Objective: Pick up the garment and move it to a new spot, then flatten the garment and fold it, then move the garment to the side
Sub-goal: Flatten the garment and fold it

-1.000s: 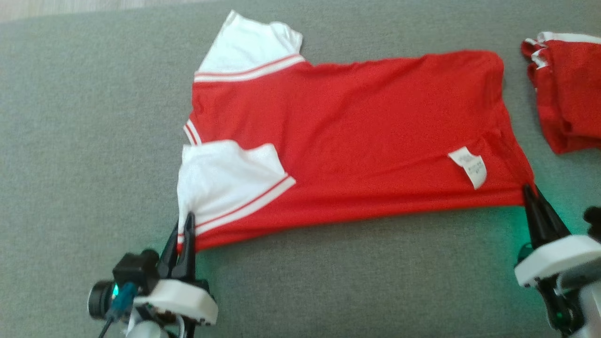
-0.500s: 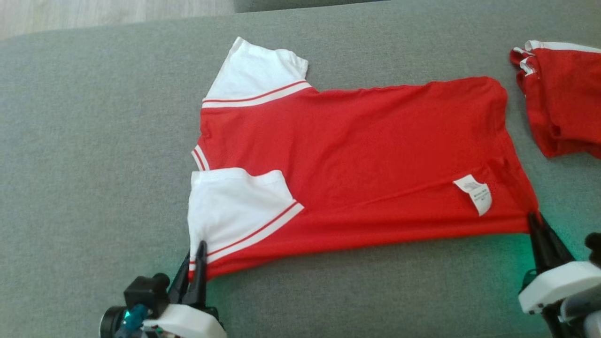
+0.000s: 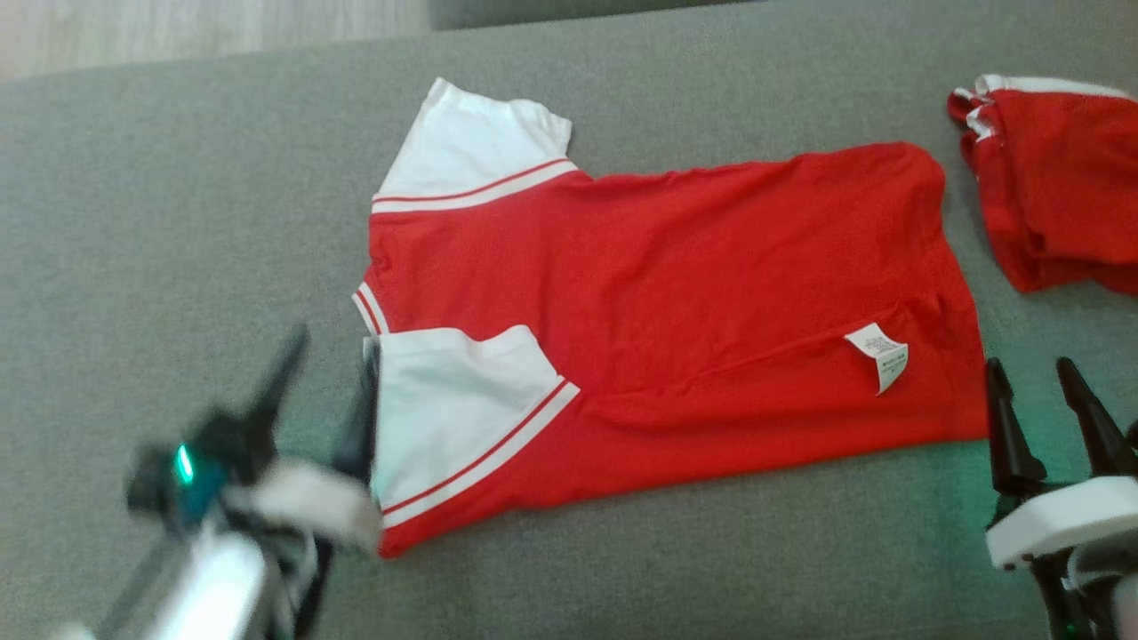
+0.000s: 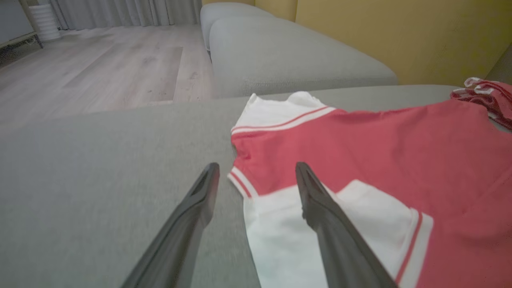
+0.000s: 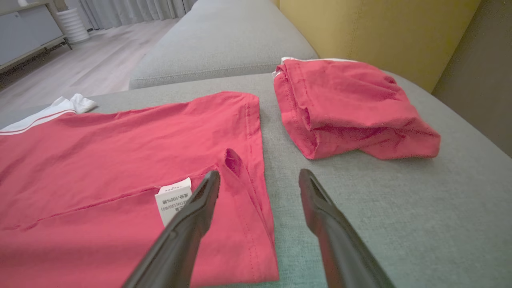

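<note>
The garment (image 3: 676, 293), a bright red jersey with white sleeves edged in thin red stripes, lies spread flat on the grey cushion (image 3: 178, 222). Its white care label (image 3: 878, 354) faces up near the right hem. My left gripper (image 3: 333, 347) is open and blurred, just left of the near white sleeve; in the left wrist view the left gripper (image 4: 257, 168) straddles the collar edge of the garment (image 4: 360, 140). My right gripper (image 3: 1029, 369) is open just off the garment's near right corner. In the right wrist view the right gripper (image 5: 259, 176) hovers over the hem of the garment (image 5: 120, 152), beside the label (image 5: 172, 200).
A smaller bunched red piece with white trim (image 3: 1058, 204) lies on the cushion to the right, also seen as the red piece (image 5: 348, 104). Beyond the cushion are another grey seat (image 4: 288, 56), a wooden floor (image 4: 100, 68) and a yellow backrest (image 5: 380, 28).
Both grippers went from shut on the garment's near corners to open, letting the cloth go. The left gripper moved up beside the sleeve. The right one drew slightly off the corner.
</note>
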You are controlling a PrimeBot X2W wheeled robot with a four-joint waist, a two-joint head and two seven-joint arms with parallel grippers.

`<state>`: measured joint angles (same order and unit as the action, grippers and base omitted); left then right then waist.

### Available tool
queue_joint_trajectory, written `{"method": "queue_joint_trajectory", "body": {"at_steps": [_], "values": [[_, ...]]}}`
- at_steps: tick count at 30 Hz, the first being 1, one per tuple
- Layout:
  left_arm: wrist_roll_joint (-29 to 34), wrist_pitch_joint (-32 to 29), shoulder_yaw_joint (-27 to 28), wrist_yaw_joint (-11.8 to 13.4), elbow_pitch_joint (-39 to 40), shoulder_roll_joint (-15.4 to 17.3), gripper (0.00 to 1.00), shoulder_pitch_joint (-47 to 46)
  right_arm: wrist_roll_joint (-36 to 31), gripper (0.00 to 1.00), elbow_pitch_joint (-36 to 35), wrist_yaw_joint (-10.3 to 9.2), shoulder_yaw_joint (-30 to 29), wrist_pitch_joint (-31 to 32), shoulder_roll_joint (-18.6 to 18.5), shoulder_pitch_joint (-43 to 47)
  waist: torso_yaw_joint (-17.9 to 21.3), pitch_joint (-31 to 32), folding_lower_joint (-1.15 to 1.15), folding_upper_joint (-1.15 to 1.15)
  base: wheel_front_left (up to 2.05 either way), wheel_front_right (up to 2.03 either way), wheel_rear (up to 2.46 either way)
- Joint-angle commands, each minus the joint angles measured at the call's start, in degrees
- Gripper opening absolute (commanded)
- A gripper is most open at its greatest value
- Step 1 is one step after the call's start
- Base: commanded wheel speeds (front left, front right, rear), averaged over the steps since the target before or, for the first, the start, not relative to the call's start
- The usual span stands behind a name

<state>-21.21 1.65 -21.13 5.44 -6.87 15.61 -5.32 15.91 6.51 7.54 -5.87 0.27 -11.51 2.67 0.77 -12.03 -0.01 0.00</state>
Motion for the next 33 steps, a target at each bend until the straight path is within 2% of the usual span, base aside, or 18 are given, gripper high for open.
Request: {"method": "queue_joint_trajectory", "body": {"at_steps": [1, 6, 8, 10, 13, 16, 17, 20, 26, 33], "values": [[0.8, -0.9, 2.7, -0.6, 2.7, 2.0, 1.0, -5.6, -0.5, 1.0, -2.5, -0.05, 1.4, -0.7, -0.6, -1.5, 0.3, -0.9, 0.01, 0.0, 0.0, 0.0, 0.0], [1.5, -6.9, 2.5, -4.4, 2.0, 5.0, 1.0, -18.9, -0.5, 1.0, -3.7, -0.05, 3.2, -0.7, -0.8, -3.9, 1.2, -4.5, 0.01, 0.0, 0.0, 0.0, 0.0], [1.1, -9.5, 1.3, -8.0, 0.2, 5.8, 1.0, -24.8, -0.8, 1.0, -4.2, -0.05, 3.9, -0.6, -1.0, -5.1, 1.8, -6.5, 0.01, 0.0, 0.0, 0.0, 0.0], [0.2, -12.4, 0.1, -10.4, -2.2, 6.3, 1.0, -30.7, -0.9, 1.0, -4.8, -0.05, 4.5, -0.5, -1.2, -6.3, 2.5, -8.6, 0.01, 0.0, 0.0, 0.0, 0.0], [-1.8, -16.9, -1.5, -12.1, -6.8, 7.0, 1.0, -38.9, -1.0, 1.0, -5.6, -0.05, 5.6, -0.5, -1.3, -8.0, 3.7, -11.6, 0.01, 0.0, 0.0, 0.0, 0.0], [-5.3, -22.8, -4.2, -12.8, -13.5, 8.5, 1.0, -47.8, -0.9, 1.0, -6.0, -0.05, 6.8, -0.4, -1.1, -9.6, 5.5, -14.9, 0.01, 0.0, 0.0, 0.0, 0.0], [-7.3, -25.6, -6.8, -12.9, -15.9, 9.7, 1.0, -51.1, -0.9, 1.0, -6.0, -0.05, 7.3, -0.5, -1.1, -10.0, 6.5, -16.2, 0.01, 0.0, 0.0, 0.0, 0.0], [-10.4, -28.3, -10.2, -12.9, -18.9, 11.5, 1.0, -55.1, -0.8, 1.0, -5.9, -0.05, 7.7, -0.9, -0.9, -10.3, 7.8, -17.8, 0.01, 0.0, 0.0, 0.0, 0.0], [-12.1, -29.0, -13.3, -12.9, -25.2, 14.4, 1.0, -60.5, -0.5, 1.0, -5.2, -0.05, 8.3, -2.2, -0.1, -10.7, 10.2, -20.0, 0.01, 0.0, 0.0, 0.0, 0.0], [-13.6, -30.3, -14.3, -12.9, -31.0, 15.6, 1.0, -63.5, -0.3, 1.0, -4.0, -0.05, 8.7, -3.5, 0.4, -11.5, 12.3, -22.2, 0.01, 0.0, 0.0, 0.0, 0.0]]}}
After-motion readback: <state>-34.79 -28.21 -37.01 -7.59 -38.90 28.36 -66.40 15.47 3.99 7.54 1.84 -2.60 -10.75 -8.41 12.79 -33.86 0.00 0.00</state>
